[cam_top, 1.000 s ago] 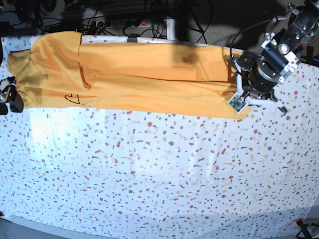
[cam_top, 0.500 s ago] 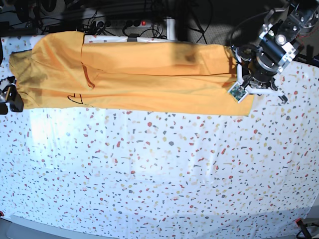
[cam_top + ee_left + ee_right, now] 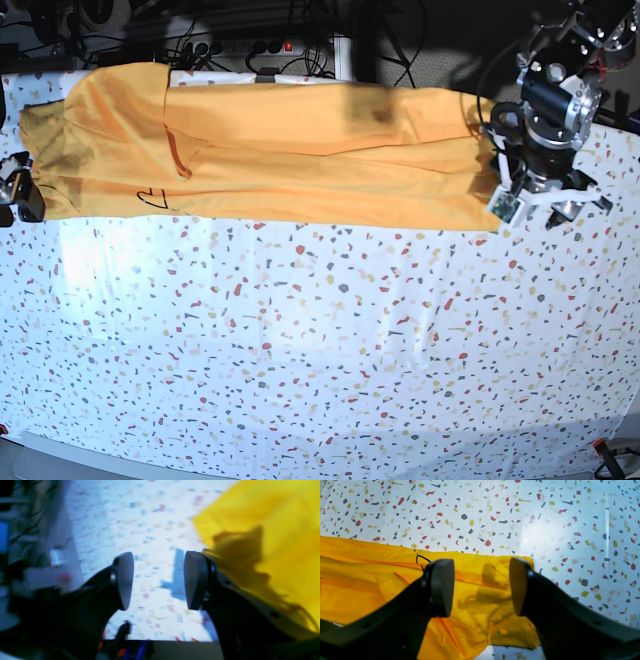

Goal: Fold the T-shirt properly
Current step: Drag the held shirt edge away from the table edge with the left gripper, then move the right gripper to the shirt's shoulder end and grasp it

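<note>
left gripper [image 3: 158, 580] withdrew — one t-shirt [image 3: 300, 155]

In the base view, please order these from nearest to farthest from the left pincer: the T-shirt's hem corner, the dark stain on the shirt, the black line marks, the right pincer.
1. Hem corner, beside the left pincer.
2. Dark stain, upper middle of the T-shirt.
3. Black line marks, toward the far end.
4. Right pincer, at the opposite table edge.

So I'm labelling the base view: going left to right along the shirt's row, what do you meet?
Right gripper at the left edge → T-shirt stretched across the tablecloth → left gripper just past the shirt's right end.
</note>
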Motion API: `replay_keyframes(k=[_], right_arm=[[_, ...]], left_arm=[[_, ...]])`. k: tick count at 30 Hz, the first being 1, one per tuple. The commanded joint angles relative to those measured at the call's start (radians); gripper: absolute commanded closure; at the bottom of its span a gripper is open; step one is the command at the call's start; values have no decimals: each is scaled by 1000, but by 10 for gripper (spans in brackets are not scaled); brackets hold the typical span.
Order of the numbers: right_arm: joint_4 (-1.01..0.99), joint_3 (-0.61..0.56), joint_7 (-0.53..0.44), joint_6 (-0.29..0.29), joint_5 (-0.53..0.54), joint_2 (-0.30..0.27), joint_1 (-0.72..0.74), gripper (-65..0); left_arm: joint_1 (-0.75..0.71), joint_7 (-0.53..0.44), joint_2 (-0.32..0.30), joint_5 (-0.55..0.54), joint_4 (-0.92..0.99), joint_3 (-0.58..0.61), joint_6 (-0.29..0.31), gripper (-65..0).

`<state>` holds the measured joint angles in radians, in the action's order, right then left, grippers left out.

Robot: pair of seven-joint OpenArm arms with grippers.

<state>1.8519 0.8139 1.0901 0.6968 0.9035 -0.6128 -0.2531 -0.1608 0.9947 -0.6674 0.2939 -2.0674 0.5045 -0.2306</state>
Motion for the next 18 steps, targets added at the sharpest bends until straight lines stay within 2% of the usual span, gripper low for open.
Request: replay_keyframes(k=[1, 2, 5, 10, 14, 18], right_arm=[[11, 11, -27, 1, 14, -27, 6, -347], [11, 10, -27, 1, 14, -24, 6, -347], [11, 10, -27, 1, 14, 6, 6, -347], [11, 10, -23, 1, 3, 93, 6, -347], [9, 7, -35, 1, -98, 138, 6, -347], [-30, -38, -35, 1, -145, 142, 6, -347]], left_arm=[[9, -26, -11, 35, -14, -8, -33, -314], [9, -33, -10, 39, -14, -8, -51, -314], [11, -51, 21, 9, -14, -8, -52, -314], [11, -53, 137, -40, -14, -6, -37, -314], [10, -59, 211, -118, -14, -6, 4, -314], [3, -109, 241, -145, 16, -6, 19, -314]])
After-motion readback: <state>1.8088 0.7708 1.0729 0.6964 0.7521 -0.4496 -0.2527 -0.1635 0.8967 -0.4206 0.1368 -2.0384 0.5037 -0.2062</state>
